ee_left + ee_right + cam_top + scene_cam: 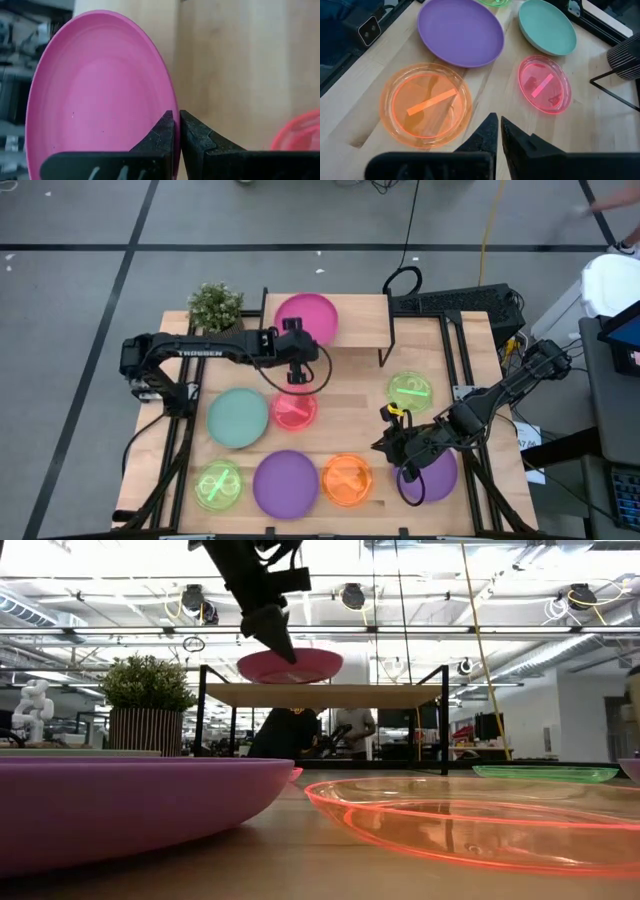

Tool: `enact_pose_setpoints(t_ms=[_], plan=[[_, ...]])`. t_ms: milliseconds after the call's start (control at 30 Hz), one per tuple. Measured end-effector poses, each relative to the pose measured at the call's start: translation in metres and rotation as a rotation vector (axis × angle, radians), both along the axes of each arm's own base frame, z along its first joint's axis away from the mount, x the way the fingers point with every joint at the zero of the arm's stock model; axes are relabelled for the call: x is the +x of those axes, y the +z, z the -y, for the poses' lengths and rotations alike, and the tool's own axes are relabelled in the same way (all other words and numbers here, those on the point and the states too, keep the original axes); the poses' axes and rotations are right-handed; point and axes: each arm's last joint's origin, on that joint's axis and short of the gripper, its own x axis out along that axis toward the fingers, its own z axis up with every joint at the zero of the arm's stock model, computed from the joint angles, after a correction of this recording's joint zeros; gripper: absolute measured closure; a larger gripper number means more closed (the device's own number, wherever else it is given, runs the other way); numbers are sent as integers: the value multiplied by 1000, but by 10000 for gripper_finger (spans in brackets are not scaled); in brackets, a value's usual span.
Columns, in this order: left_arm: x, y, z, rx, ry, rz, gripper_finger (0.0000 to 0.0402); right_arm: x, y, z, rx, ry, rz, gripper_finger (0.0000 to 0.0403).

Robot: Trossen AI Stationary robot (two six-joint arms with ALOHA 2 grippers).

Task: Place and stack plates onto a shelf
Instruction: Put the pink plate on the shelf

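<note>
At the shelf (350, 330) at the far edge of the table (470, 490) I can see one plate, the big magenta plate (308, 317), held by my left gripper over the shelf's left half with the right half bare. My left gripper (297, 373) hangs just off the shelf's near edge, over the small pink plate (293, 411), and its fingers are closed on the magenta plate's rim; in the left wrist view the rim is pinched between the tips, so I judge it still held and being placed. My right gripper (392, 442) is near the table's right side, between the orange plate (347, 478) and the purple plate (432, 474) that its arm partly covers; its fingers are also closed, and I see no plate between them. By my reckoning the task is barely begun: no plate placed yet, the first still in my left gripper, seven on the table to go, and no stacking yet. Counting them: three large opaque plates remain, a teal plate (237, 417) at the left, a purple one (285, 483) along the near edge, and the second purple under the right arm. Four small see-through ones remain: the pink at mid-table, the orange at the near edge, a lime-green plate (218, 485) at the near left corner, and another lime-green one (411, 392) just in front of the shelf's right end. A potted plant (215, 307) stands at the far left corner beside the shelf.
</note>
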Motion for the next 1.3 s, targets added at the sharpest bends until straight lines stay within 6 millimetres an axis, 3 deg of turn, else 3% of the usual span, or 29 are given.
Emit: enact_pose_setpoints(t_ms=[500, 1300], plan=[[-12, -1, -43, -74, 176, 49, 380, 0, 0, 0, 1, 0, 0, 397], [-14, -2, -47, -110, 199, 57, 380, 0, 0, 0, 1, 0, 0, 397]])
